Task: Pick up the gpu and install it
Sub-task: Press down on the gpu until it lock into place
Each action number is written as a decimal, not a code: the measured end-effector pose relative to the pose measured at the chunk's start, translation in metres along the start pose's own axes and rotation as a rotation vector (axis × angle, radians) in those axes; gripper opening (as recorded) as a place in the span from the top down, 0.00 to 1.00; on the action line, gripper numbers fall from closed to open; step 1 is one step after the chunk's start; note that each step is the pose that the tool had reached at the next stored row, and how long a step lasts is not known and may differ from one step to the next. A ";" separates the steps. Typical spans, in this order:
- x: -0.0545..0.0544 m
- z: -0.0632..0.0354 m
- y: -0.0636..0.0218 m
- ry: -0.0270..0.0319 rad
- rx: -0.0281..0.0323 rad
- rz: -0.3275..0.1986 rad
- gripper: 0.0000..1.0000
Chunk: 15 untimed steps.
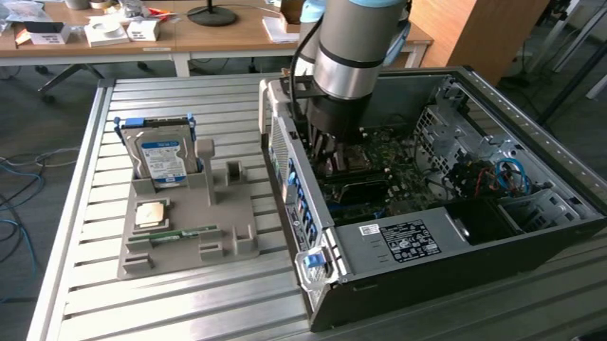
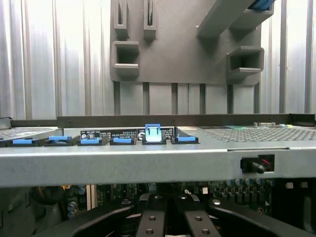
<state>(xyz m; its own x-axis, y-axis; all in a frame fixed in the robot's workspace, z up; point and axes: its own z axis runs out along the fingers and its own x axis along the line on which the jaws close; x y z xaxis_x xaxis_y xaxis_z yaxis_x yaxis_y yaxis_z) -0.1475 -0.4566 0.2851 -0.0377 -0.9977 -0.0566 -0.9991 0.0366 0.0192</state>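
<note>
On the slatted metal table [image 1: 85, 234], open computer case [image 1: 531, 241]; end effector [image 2: 168, 217] together inside; desks [image 1: 190, 35] behind.

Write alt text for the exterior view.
A grey robot arm reaches down into an open black computer case lying on a slatted metal table. Beside it, a grey moulded holder carries an upright blue-labelled hard drive.
</note>
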 end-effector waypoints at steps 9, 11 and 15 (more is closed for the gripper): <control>0.000 0.0001 0.0058 -0.0001 0.0003 0.006 0.90; 0.000 0.0001 0.0063 0.0000 0.0004 0.006 0.90; 0.000 0.0001 0.0073 -0.0001 0.0004 0.008 0.90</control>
<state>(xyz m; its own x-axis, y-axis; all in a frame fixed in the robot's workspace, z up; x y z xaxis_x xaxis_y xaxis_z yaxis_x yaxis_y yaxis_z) -0.1547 -0.4566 0.2851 -0.0454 -0.9974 -0.0565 -0.9988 0.0443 0.0192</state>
